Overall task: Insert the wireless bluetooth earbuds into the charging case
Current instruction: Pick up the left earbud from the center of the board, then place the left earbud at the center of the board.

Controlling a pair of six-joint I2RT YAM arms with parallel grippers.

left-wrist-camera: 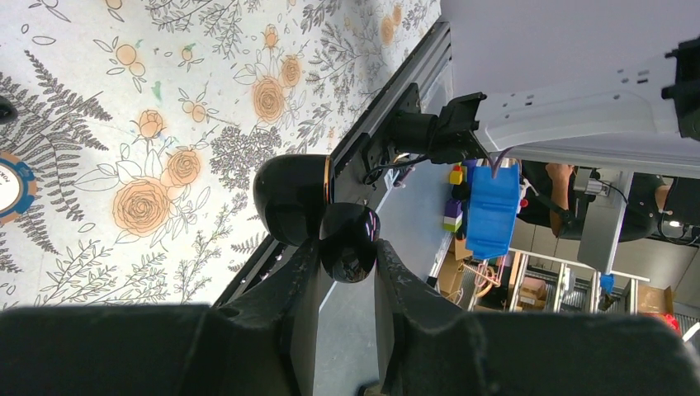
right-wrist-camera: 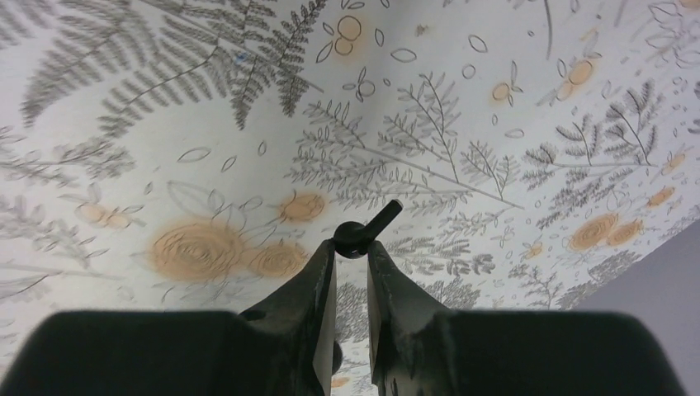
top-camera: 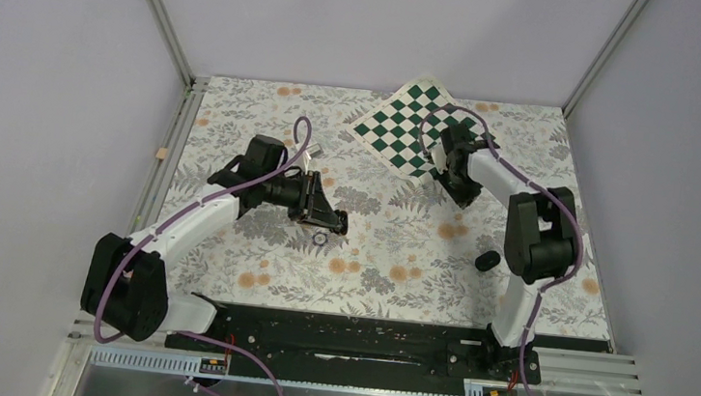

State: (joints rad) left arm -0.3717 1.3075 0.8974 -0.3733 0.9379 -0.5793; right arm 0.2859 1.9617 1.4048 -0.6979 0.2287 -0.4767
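The charging case [left-wrist-camera: 289,198] is held in the left jaws, which are pressed together on it. Its two glossy black halves are seen hinged apart, and one of them is pinched between the tips. This grip is found just beside the chip [top-camera: 320,239] lying on the desk [top-camera: 386,289], on the chip's far side. One earbud [right-wrist-camera: 363,229] is pinched by its round head in the right jaws, with its stem sticking out past the tips and the flowered desk behind it. That pair is seen well apart from the chip, to its right and farther back, at the near edge of a checkered cloth [top-camera: 402,130]. A small black object [top-camera: 487,261] lies well to the right of the chip; what it is cannot be told.
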